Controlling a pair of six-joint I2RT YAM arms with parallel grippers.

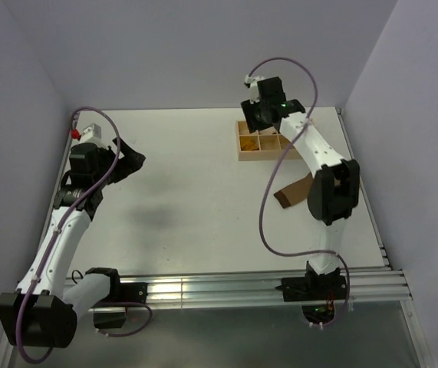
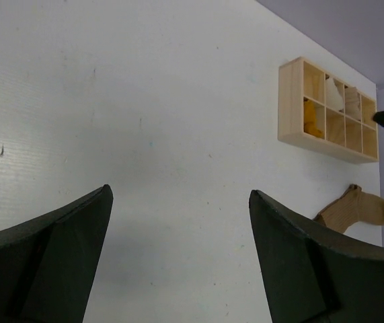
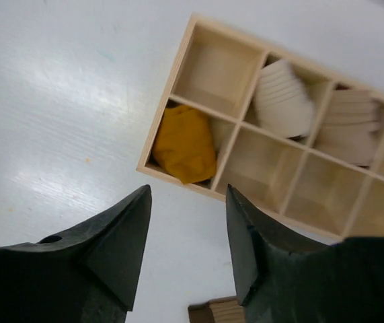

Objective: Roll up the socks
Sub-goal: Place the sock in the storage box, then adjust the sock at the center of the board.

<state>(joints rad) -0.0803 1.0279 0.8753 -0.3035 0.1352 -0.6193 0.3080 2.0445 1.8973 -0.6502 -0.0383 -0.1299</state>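
My right claw (image 3: 188, 192) hung apart, empty, above the pale wooden compartment box (image 3: 167, 111) (left claw (image 2: 180, 192) apart too); the mustard-orange fabric sock (image 3: 183, 145) sat in its lower-left cell, the tan-brown sock (image 1: 295, 192) flat on the white desk (image 1: 188, 192).

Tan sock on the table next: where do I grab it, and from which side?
Pinch the tan sock at its dark cuff, coming straight down from the side toward the middle of the table. It lies flat, so only an end can be nipped, and the cuff pokes out clear while the right arm overhangs the foot end in the top view.
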